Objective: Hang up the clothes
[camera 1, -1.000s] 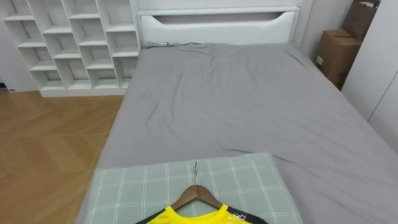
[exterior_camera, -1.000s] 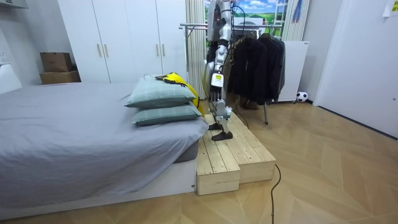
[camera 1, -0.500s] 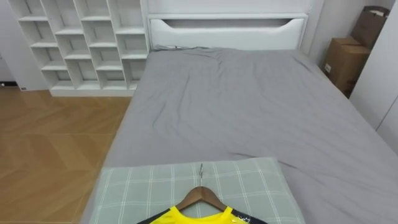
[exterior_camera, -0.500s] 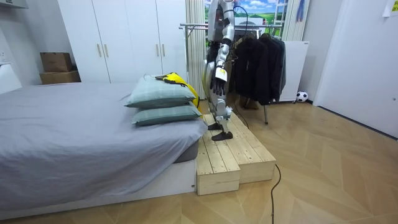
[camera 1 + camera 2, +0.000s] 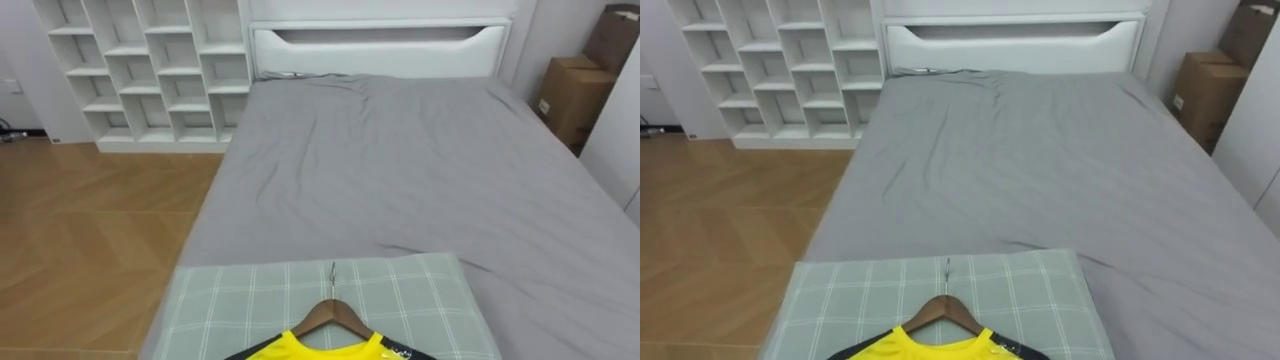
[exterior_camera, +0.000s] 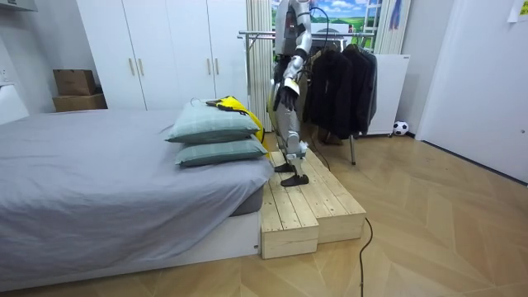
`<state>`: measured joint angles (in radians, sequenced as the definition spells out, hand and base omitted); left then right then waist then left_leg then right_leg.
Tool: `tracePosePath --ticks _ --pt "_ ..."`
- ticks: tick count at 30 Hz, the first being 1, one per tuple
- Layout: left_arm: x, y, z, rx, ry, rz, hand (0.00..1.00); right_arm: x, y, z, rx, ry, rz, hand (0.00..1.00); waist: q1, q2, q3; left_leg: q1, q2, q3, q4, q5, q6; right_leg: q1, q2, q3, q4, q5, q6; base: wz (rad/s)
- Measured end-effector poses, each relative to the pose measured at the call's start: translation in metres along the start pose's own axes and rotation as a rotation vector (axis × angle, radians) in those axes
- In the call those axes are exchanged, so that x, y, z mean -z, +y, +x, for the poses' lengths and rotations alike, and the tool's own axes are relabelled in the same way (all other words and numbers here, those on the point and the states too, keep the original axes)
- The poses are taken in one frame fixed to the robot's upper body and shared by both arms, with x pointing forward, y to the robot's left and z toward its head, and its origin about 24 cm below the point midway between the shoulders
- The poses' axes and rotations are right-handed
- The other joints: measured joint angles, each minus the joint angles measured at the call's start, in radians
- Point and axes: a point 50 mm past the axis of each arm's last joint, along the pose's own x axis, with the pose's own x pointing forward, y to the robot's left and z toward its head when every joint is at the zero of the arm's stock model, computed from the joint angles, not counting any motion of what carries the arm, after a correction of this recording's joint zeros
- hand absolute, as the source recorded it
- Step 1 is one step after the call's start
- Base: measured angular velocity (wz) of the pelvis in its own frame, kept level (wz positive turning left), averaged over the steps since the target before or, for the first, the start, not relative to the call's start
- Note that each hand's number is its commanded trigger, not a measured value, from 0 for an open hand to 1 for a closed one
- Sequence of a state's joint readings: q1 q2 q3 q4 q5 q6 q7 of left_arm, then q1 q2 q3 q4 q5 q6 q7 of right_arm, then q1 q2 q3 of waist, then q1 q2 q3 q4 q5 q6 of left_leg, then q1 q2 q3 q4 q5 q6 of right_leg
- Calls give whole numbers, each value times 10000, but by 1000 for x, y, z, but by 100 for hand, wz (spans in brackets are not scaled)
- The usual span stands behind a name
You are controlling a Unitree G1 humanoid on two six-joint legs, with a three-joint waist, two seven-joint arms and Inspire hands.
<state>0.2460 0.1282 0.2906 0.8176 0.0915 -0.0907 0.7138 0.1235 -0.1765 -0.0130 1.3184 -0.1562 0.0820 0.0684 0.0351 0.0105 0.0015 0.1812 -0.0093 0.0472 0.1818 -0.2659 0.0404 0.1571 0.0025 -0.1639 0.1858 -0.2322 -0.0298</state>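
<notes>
No readable text — none anywhere

A yellow garment (image 5: 930, 347) with dark trim lies at the bottom edge on a wooden hanger (image 5: 943, 308); the hanger's metal hook (image 5: 946, 270) points up the view, toward the headboard; both rest on a pale green checked pillow (image 5: 850, 300) at the near end of the bed (image 5: 1020, 160); the bed's grey sheet is lightly creased and runs up to a white headboard (image 5: 1010, 40); left of the bed lies a wooden floor (image 5: 720, 220); a white cubby shelf (image 5: 770, 70) stands against the wall at the upper left; a cardboard box (image 5: 1197, 95) stands at the upper right, beside the bed.
</notes>
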Motion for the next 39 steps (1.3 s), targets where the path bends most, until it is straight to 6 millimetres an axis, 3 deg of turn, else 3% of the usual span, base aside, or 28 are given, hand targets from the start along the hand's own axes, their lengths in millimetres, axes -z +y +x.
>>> tracePosePath --ticks 3,11,16,19,23,29,31,39 --pt "-16 1 1 -294 -713 -385 0 -3 0 0 3 -219 -22 0 -6 -17 -56 -150 -8 29 51 -1 1 -140 -6 18 2 2 2 0" --pt "-45 0 -3 -583 -2378 -591 0 -5 -3 0 84 -374 47 0 -35 23 -58 -166 -19 -3 51 -2 2 -150 7 -5 -26 25 32 0" --pt "-67 -1 -9 -714 -3919 -415 0 -4 -8 -1 148 -401 24 0 -100 189 -41 15 -26 10 29 -1 3 2 12 108 -6 35 45 -4" --pt "-75 -5 -13 -440 -4652 -104 0 -6 -10 -1 42 -447 11 0 -367 231 -49 22 -28 -22 18 -1 4 20 -4 101 0 34 45 1" --pt "-100 -13 -24 -81 -6637 785 0 -5 -11 -1 -190 -437 -56 0 -569 133 22 -64 -27 -1 42 -1 4 -1 -1 122 14 35 44 0" --pt "-111 -29 -38 761 -7971 1708 0 -8 -14 -1 -187 -502 -70 0 -853 237 -7 -193 -21 81 40 2 8 -159 31 201 2 61 41 -4" --pt "-113 -32 -40 954 -8229 1960 0 -8 -14 -1 -175 -509 -68 0 -921 182 24 -193 -20 77 56 2 8 -164 18 208 -6 62 41 0" --pt "-117 -43 -46 1664 -8808 2967 0 -9 -13 -1 -178 -539 -72 0 -1095 163 11 -141 -21 75 59 3 8 -145 18 236 -8 63 42 0"
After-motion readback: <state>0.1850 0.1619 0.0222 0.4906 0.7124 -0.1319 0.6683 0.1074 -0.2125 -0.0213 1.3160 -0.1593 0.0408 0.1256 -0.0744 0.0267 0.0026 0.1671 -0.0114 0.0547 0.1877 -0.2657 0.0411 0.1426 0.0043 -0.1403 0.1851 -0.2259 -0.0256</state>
